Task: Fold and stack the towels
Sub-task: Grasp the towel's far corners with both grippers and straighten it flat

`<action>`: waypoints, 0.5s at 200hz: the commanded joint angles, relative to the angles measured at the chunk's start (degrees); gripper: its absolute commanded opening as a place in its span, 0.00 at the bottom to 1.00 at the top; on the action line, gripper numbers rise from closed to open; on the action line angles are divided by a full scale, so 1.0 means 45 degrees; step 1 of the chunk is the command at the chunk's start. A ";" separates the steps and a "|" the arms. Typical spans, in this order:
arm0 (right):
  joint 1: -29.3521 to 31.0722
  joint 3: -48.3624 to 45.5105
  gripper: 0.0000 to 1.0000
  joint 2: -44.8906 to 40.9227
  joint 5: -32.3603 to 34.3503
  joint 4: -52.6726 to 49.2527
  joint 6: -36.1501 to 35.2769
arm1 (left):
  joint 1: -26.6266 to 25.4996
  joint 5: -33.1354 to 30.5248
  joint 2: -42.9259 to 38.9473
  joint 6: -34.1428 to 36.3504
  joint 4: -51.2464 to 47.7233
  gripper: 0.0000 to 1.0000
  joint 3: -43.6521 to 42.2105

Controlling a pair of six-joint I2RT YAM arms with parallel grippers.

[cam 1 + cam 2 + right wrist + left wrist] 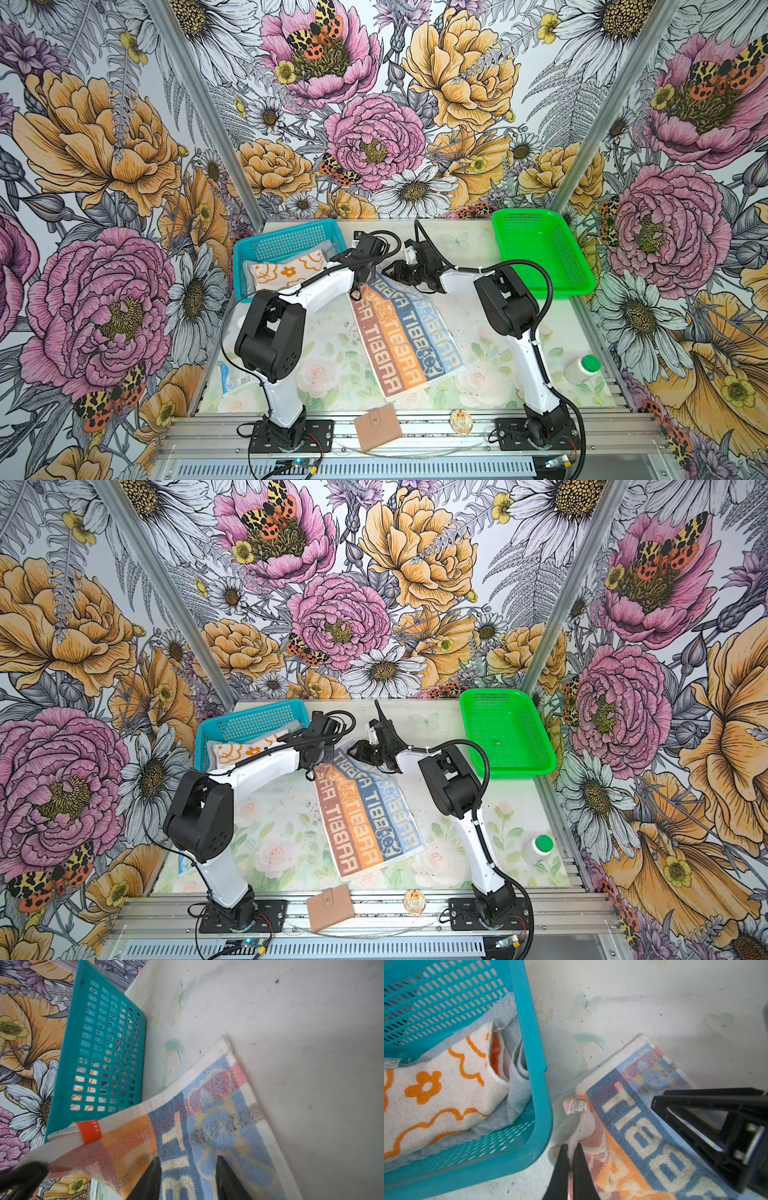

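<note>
Where the lettered towel [409, 340], reading TIBBAR, lies on the desk [478, 332] beside the teal basket [237, 274], the left hand [571, 1147] pinches shut on its edge near a barcode tag [576, 1105]; the right hand [188, 1157] hovers over it, jaws apart, empty. Inside the basket, the flower towel [286, 272] tops the grey towel [517, 1084].

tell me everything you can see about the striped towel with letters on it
The lettered towel is terry cloth in brown-red, orange, blue and pale blue stripes with cream letters, a white hem and a barcode tag. It lies unfolded and slantwise on the table. The left tool pinches the hem at a far corner, lifting it; the right tool hangs open over the far end.
</note>
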 commanded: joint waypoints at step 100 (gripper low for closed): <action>-0.1749 0.0426 0.45 -0.0147 0.3741 -0.2986 0.0503 | 0.0273 0.0886 0.2278 0.1513 0.0414 0.42 0.2931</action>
